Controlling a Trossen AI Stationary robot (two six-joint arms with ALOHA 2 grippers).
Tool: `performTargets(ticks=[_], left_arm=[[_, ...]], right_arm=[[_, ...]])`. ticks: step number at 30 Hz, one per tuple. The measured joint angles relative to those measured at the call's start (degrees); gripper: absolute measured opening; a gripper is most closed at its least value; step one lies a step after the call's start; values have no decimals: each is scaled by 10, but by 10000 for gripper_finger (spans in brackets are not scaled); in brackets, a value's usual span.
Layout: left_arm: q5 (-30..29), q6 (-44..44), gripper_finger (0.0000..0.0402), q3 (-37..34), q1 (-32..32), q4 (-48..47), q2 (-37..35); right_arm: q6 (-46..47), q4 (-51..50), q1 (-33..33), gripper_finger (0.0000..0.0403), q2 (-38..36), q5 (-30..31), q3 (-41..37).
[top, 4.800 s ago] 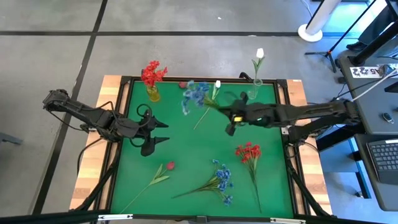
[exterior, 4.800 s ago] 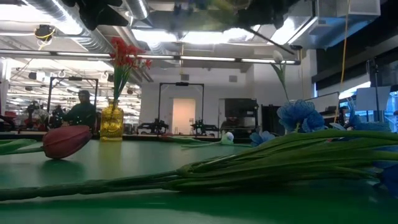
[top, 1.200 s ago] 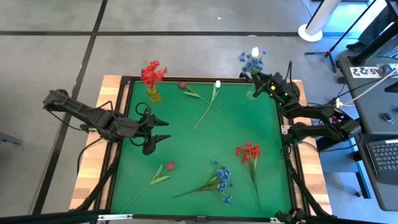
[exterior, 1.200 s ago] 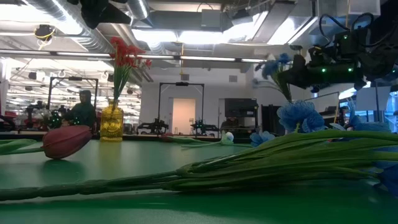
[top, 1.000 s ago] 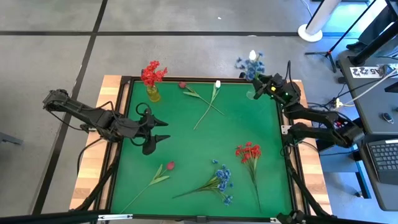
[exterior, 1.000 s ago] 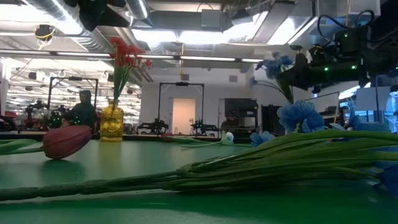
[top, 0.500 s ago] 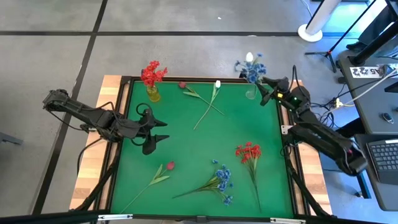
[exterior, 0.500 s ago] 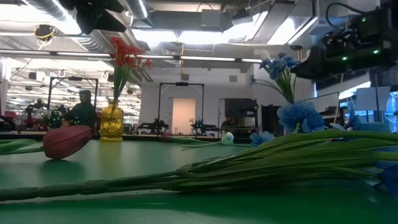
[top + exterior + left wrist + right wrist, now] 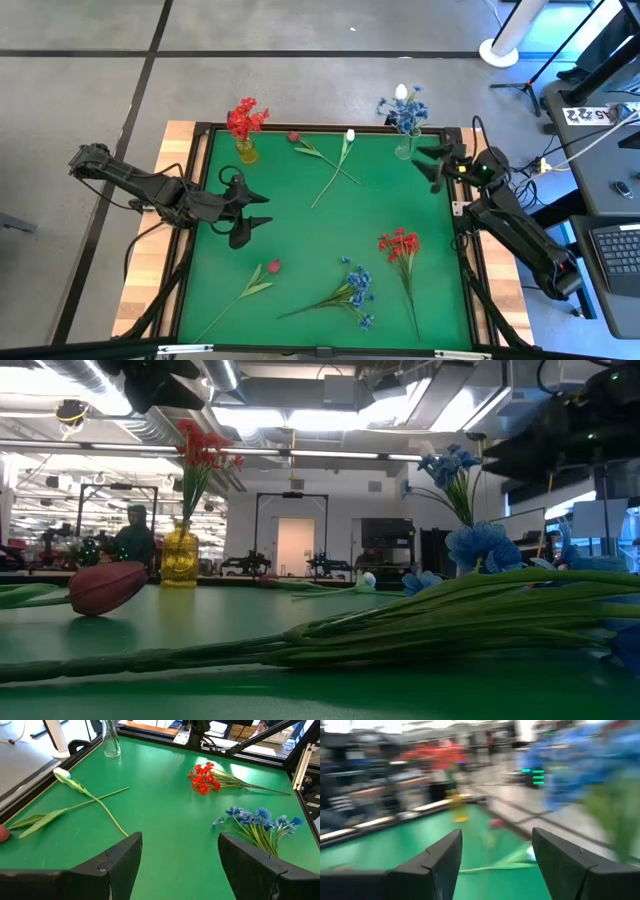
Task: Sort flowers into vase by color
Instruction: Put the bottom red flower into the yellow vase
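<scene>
A clear vase (image 9: 404, 150) at the table's far right holds a blue blossom cluster (image 9: 405, 112) and a white tulip (image 9: 401, 92). A yellow vase (image 9: 246, 150) at the far left holds a red cluster (image 9: 244, 117). Lying on the green mat are a red tulip (image 9: 294, 137) crossed with a white tulip (image 9: 349, 136), a red cluster (image 9: 399, 244), a blue cluster (image 9: 356, 284) and a red-pink tulip (image 9: 272, 266). My right gripper (image 9: 429, 165) hovers open just near of the clear vase. My left gripper (image 9: 265, 211) hangs open over the mat's left part.
A raised black frame (image 9: 460, 210) borders the mat, with wooden strips (image 9: 150, 270) outside it. The mat's middle (image 9: 320, 230) is bare. Stands and desks (image 9: 600, 130) are off the right side. In the low view, the room behind shows a seated person (image 9: 130, 538).
My right gripper has drawn back from the clear vase toward the table's near right, turning as it went. The blue cluster, which was held in its fingers, now stands alone in the vase.
</scene>
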Motion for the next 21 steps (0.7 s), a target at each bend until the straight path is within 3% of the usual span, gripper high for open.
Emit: performTargets(ticks=[3,7,16,21], left_arm=[[0,2,255,0,0,14,4],[2,28,255,0,0,44,24],[27,48,255,0,0,80,108],[107,28,255,0,0,127,171]], right_arm=[[28,3,7,239,-7,-52,0],[47,5,70,239,-6,-33,0],[-1,76,327,208,7,190,0],[-35,78,451,192,41,317,0]])
